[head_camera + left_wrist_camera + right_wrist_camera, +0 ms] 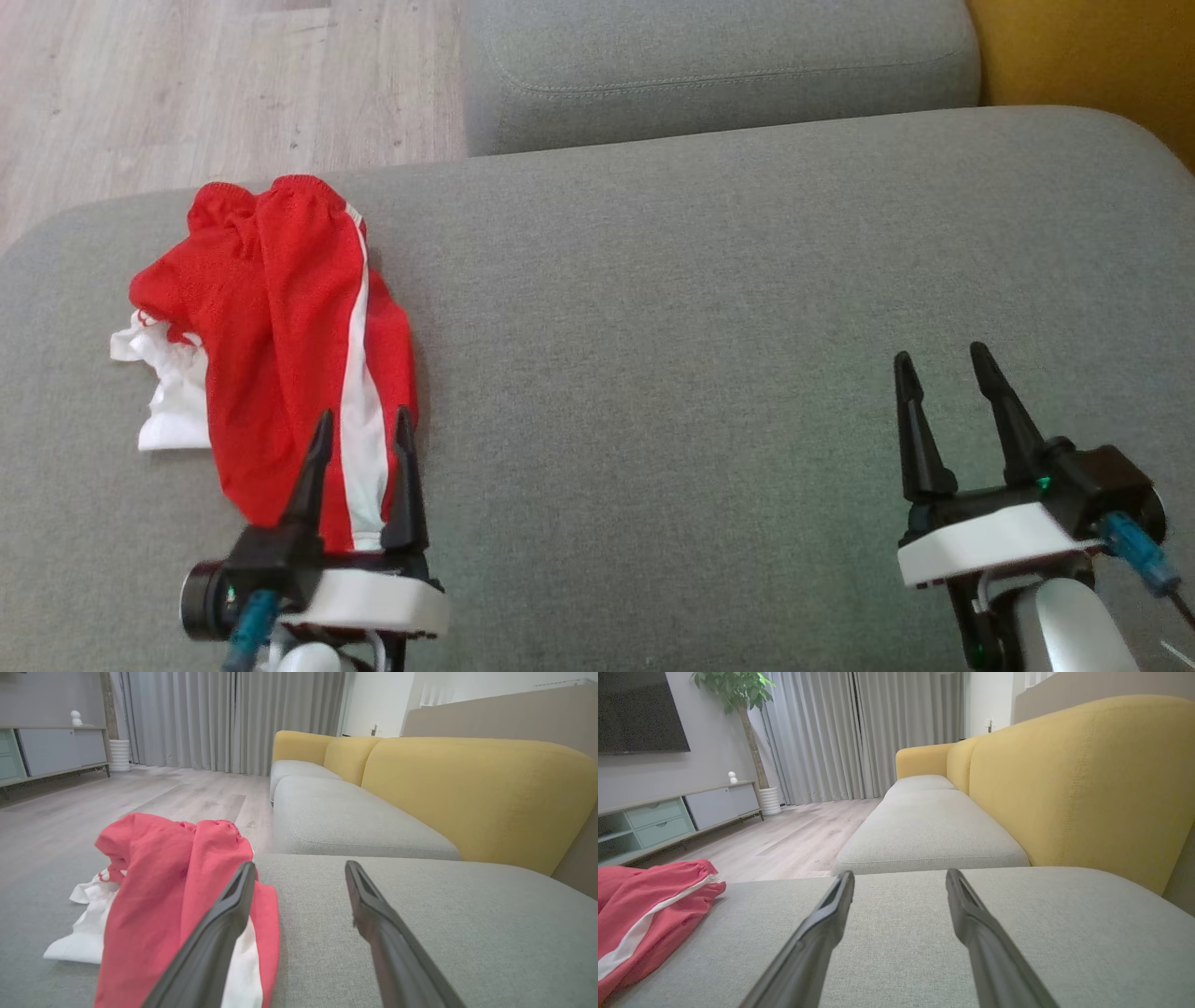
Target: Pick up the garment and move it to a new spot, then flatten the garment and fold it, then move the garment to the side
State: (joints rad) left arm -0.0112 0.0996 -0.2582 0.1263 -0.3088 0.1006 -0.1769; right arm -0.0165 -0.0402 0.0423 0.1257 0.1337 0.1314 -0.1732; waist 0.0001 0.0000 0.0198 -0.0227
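Near edge: left gripper (364, 413) with jaws spread wide and empty; its fingers frame the near hem of the red shorts (280, 327), though we cannot tell whether they touch the cloth. The right gripper (940, 353) is equally wide and empty, over bare grey seat cushion (700, 327), well apart from the shorts.

The shorts lie crumpled at the cushion's left end, hem toward us and gathered waistband (280, 191) at the far edge; a white stripe (359, 373) runs down the side; white lining (168, 392) spills out on the left. We judge them light, limp mesh, likely to sag and bunch when lifted and unlikely to slip; nothing fragile. The best hold is probably the near hem beside the stripe, or the thicker waistband; pinching the lining alone might drag it further out.

Nothing blocks the open cushion to the right, which should serve as the new spot. Beyond: a second cushion (719, 65), wooden floor (187, 84) close behind the waistband, so the shorts could slide off; yellow backrest (1083, 56) far right.
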